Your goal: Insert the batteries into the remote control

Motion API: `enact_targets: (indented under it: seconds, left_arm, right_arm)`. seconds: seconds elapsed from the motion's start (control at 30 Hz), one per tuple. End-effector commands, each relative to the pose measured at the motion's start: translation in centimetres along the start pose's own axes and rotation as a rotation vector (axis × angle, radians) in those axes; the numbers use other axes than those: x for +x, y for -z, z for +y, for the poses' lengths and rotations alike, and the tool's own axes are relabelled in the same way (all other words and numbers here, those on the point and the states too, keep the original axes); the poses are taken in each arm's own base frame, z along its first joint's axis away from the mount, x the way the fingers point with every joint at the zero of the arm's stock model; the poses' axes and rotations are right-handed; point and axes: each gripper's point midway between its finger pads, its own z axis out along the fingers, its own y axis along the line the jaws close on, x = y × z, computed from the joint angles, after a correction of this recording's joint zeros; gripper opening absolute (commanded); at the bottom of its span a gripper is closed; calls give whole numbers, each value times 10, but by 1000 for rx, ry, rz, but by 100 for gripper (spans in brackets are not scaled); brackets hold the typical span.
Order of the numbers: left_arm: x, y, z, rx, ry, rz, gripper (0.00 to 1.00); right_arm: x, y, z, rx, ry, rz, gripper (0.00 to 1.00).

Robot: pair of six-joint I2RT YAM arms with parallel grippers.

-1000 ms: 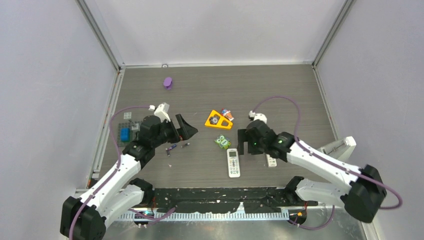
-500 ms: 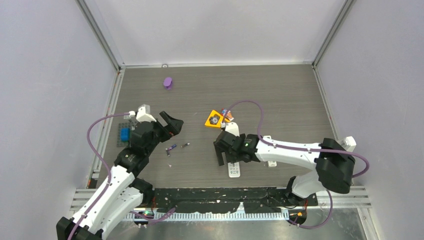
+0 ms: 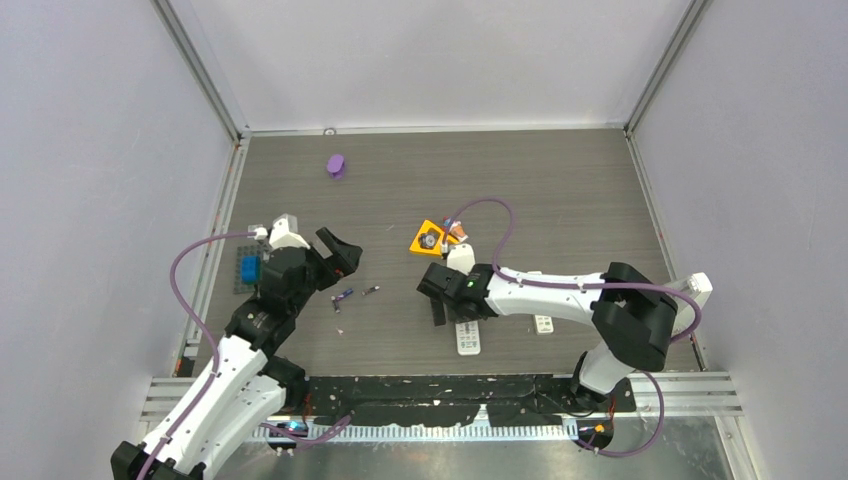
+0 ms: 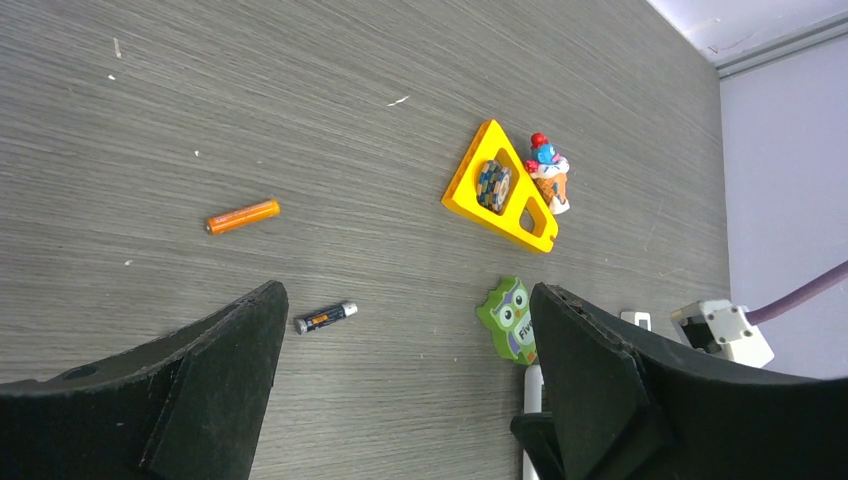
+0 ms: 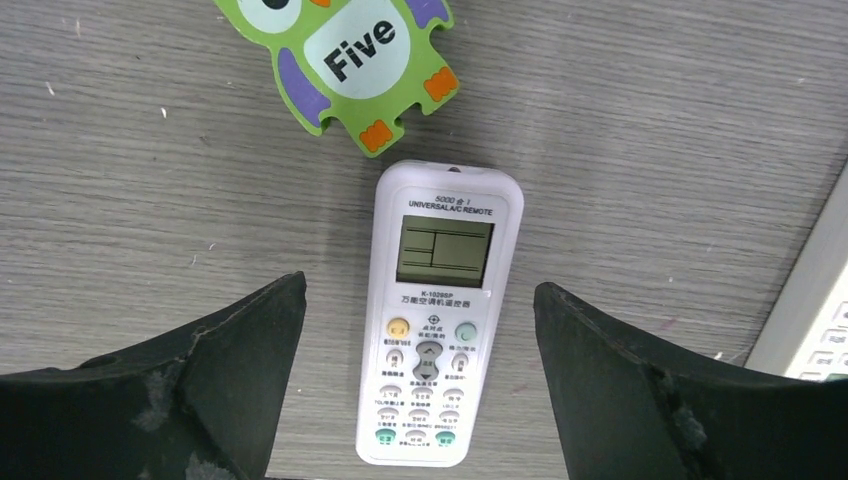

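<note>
remote [image 5: 435, 320]: nearest the arm bases, flat on the desk [image 3: 560, 190] with buttons and screen up. the battery bay is not in view and is probably on the underside, so the remote likely has to be turned over. a pinch across its smooth sides could slip mid-turn and drop it.
right end effector [image 5: 420, 290]: open and gripping nothing, its 2 fingers wide on either side of the remote and clear of it. closing off-centre would push the remote sideways rather than lift it.
second remote [image 5: 815, 310]: just beside the right finger. that finger could catch it on the way down, or the wrong remote could be picked up.
owl block [image 5: 345, 50]: just past the remote's top end, very close. sliding the remote forward would shove it.
dark battery [image 4: 326, 317]: loose on bare desk ahead of the left arm. it is round and thin, so a touch from 1 finger could roll it away.
orange battery [image 4: 243, 215]: a little beyond the dark one, apart from it, with the same rolling risk.
left end effector [image 4: 410, 298]: open, empty, raised over the desk. with so wide a gap, a battery could twist as the fingers close.
yellow triangle [image 4: 500, 190]: farther off with a toy figure [image 4: 548, 170] against it. a rolling battery could end up there.
</note>
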Motion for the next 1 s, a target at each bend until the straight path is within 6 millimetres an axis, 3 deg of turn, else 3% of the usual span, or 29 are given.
enact_targets:
  seconds: [0.0,0.2,0.3,0.33,0.47,0.6,0.7,0.87,0.97]
  left_arm:
    - [-5,1,1,-7,-3,-29,92]
    - [-3,1,0,0,-5,-20,92]
    - [-1,-1,-2,12,-8,-9,92]
    - [-1,-1,-4,22,-11,-8,92]
    - [-5,1,-26,163,-50,-38,92]
    - [-8,15,-62,387,-102,-65,93]
    - [-10,33,-93,564,-180,-66,93]
    - [-8,66,-130,774,-272,-2,95]
    - [-2,96,-160,976,-288,81,96]
  right_arm:
    - [5,-13,4,-16,-62,14,86]
    - [11,-22,-4,-67,-138,36,76]
    - [8,-23,-7,-86,-146,33,55]
    - [3,-23,-5,-102,-140,18,47]
    - [-31,0,4,-207,-104,-103,40]
    - [-77,41,16,-380,-49,-238,36]
    - [-110,88,32,-671,-54,-329,36]
    - [-139,160,47,-1010,-35,-418,37]
    - [-155,205,57,-1182,-51,-472,38]
